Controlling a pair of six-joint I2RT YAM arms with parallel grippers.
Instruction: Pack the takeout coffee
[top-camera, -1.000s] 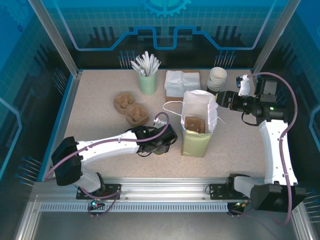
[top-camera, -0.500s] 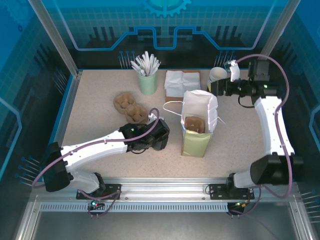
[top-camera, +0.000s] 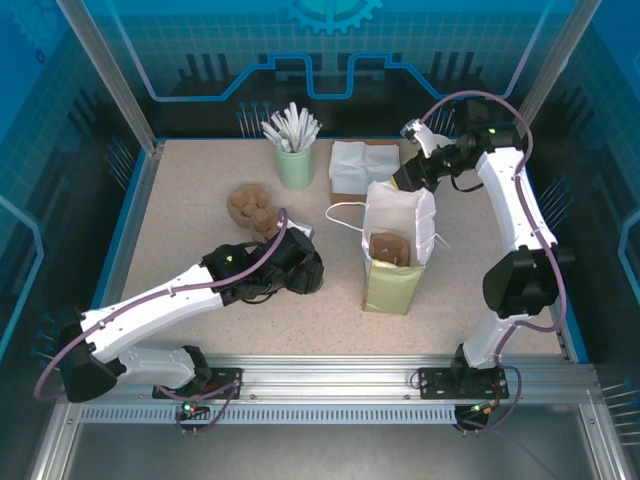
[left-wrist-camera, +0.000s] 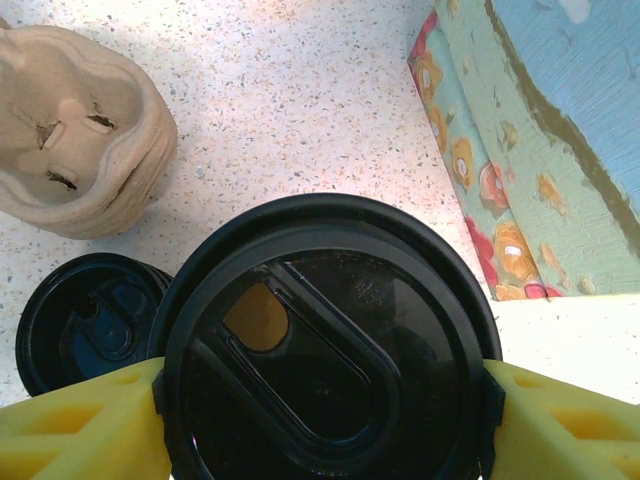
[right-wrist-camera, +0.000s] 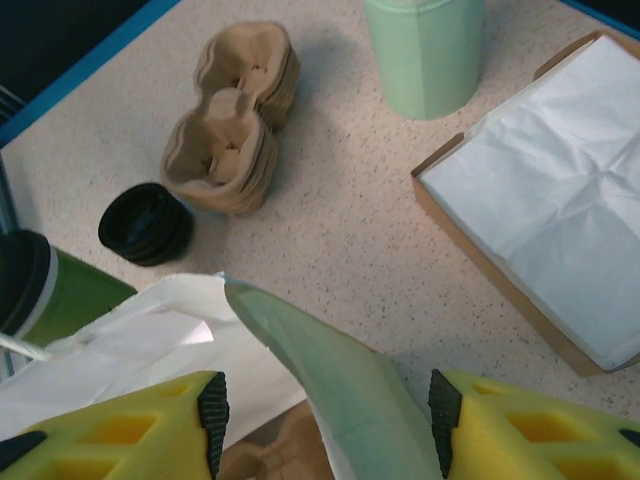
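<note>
Left claw (left-wrist-camera: 322, 405) clamped either side of takeout coffee (left-wrist-camera: 325, 340); cup left of paper bag (top-camera: 393, 275), not yet in. Right claw (right-wrist-camera: 325, 410) half-open astride bag rim, grip unclear. Advice: keep cup upright, clear rim, lower into pulp carrier (top-camera: 388, 248).

Bright, even overhead light, soft shadows, sharp focus.
</note>
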